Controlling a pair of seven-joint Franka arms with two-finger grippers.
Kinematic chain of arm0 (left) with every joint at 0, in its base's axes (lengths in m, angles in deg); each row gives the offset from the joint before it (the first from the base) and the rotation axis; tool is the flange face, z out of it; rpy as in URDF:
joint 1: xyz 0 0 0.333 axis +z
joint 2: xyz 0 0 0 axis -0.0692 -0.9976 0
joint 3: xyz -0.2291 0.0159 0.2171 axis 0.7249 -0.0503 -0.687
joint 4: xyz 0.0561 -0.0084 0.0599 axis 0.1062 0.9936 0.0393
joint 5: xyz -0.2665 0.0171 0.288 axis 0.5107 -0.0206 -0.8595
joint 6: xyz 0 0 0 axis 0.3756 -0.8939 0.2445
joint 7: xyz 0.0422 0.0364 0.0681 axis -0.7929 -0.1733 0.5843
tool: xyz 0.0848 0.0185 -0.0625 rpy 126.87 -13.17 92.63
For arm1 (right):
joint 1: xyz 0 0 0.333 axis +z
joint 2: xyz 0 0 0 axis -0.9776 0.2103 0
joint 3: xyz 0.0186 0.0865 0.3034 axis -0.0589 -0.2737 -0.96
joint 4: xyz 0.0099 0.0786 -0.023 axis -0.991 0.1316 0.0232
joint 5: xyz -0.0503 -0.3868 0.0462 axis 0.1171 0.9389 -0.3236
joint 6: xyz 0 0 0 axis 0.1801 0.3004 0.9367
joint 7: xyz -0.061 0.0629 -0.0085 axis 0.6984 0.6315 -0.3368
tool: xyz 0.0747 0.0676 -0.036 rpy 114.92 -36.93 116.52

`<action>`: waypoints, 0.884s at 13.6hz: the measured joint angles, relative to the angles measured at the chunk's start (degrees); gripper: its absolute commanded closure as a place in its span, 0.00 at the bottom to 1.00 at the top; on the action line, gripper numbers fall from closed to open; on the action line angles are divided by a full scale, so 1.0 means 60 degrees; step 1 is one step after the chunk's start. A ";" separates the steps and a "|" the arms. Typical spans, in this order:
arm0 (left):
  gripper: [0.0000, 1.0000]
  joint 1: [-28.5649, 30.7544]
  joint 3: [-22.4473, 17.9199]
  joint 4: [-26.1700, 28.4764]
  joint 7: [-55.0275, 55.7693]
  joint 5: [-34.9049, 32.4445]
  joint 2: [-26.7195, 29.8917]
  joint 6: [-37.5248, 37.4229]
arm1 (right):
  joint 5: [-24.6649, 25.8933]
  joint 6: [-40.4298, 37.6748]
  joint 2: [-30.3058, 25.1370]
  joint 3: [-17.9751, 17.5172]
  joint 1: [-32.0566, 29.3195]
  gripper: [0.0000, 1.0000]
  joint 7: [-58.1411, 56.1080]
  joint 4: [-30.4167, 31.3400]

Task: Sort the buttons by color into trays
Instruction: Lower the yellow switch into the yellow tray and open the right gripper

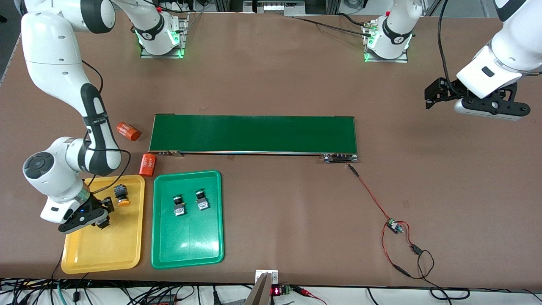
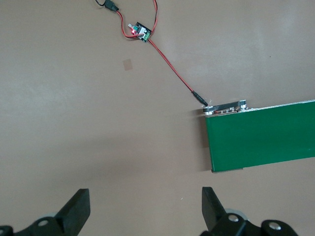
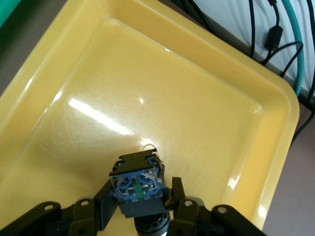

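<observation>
Bright even overhead light, glare streaks on yellow tray [image 3: 98,115], imgs sharp.

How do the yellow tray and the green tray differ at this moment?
The yellow tray holds one orange-capped button lying in it; the green tray holds two buttons side by side. The right gripper is over the yellow tray, shut on another button; nothing hangs over the green tray. The yellow tray sits closer to the right arm's end of the table. Both are shallow, round-cornered rectangles of the same size.
</observation>
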 measured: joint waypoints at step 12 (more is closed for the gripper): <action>0.00 0.0000 0.0000 -0.0003 0.0000 0.0000 0.0000 -0.0016 | 0.0000 -0.1894 -0.0020 -0.0002 -0.0333 0.00 -0.0145 -0.0297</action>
